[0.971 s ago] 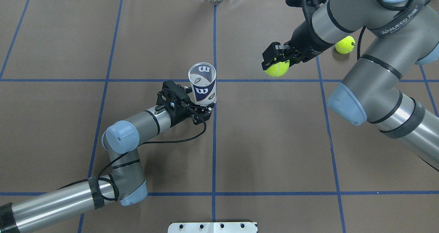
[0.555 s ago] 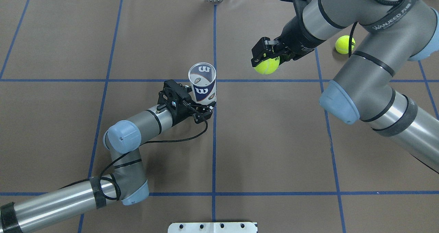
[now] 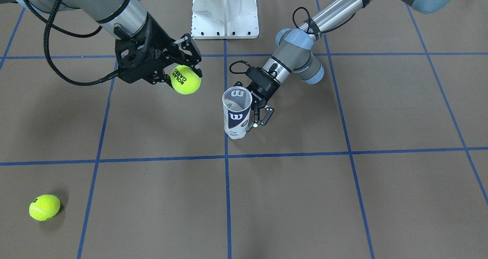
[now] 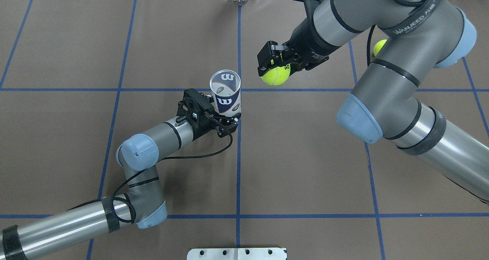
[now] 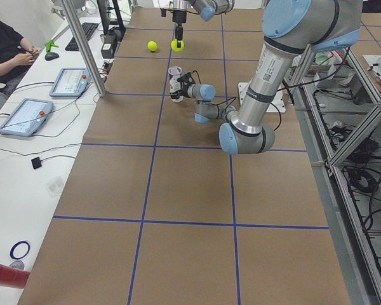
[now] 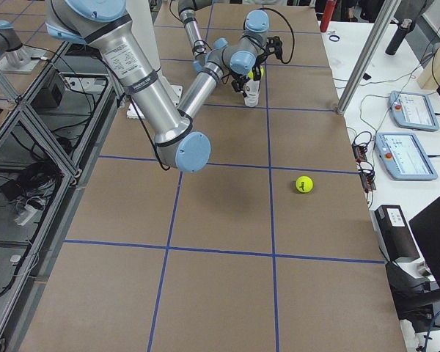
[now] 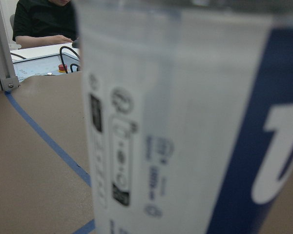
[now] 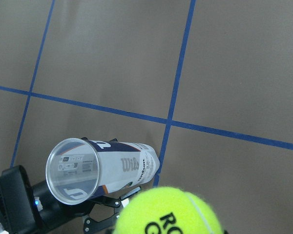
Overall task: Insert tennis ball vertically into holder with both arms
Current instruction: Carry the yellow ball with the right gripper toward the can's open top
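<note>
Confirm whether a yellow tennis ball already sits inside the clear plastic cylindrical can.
No, the clear plastic can shows an empty interior through its open mouth.

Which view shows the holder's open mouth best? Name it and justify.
Right wrist-mounted: it looks almost straight into the holder, whole rim in frame. Overhead and front-facing show the mouth at a slant; left wrist-mounted shows only blurred label; side views show it tiny.
</note>
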`<state>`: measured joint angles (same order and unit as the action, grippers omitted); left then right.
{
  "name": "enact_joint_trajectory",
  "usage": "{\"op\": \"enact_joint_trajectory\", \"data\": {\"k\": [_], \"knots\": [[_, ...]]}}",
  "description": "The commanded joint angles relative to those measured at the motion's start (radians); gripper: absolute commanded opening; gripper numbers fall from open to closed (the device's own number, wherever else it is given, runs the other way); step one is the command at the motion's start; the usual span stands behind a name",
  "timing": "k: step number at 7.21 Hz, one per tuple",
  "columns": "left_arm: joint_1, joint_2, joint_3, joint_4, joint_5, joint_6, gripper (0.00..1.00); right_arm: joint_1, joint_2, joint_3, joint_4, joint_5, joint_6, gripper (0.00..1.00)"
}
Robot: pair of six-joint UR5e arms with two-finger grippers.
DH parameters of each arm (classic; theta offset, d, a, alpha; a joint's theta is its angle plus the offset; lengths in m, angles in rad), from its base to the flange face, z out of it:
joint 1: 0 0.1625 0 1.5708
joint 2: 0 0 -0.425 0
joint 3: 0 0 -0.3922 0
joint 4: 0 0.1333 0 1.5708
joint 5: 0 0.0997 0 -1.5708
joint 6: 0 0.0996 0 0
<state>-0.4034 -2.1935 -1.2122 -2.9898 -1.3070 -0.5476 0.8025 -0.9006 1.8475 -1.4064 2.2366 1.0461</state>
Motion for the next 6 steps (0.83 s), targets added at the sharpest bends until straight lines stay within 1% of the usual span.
{"op": "enact_joint_trajectory", "data": {"k": [1,2,3,4,5,6], "knots": [[0.0,0.0,0.0,0.0,-0.001,0.0,0.99,-0.051,0.089,-0.054,0.001,-0.058,0.064,0.0],[0.0,0.0,0.002,0.0,-0.001,0.002,0.99,-0.052,0.133,-0.095,0.001,-0.06,0.078,0.0],[0.0,0.0,0.005,0.0,0.0,0.002,0.97,-0.052,0.146,-0.117,0.003,-0.069,0.077,0.0],[0.0,0.0,0.005,-0.001,-0.001,0.0,0.9,-0.052,0.169,-0.143,0.004,-0.074,0.075,0.0],[0.0,0.0,0.005,-0.002,-0.001,0.002,0.89,-0.052,0.211,-0.203,0.006,-0.078,0.075,0.0],[0.002,0.0,0.008,-0.002,-0.001,0.0,0.83,-0.052,0.247,-0.247,0.009,-0.104,0.074,0.0]]}}
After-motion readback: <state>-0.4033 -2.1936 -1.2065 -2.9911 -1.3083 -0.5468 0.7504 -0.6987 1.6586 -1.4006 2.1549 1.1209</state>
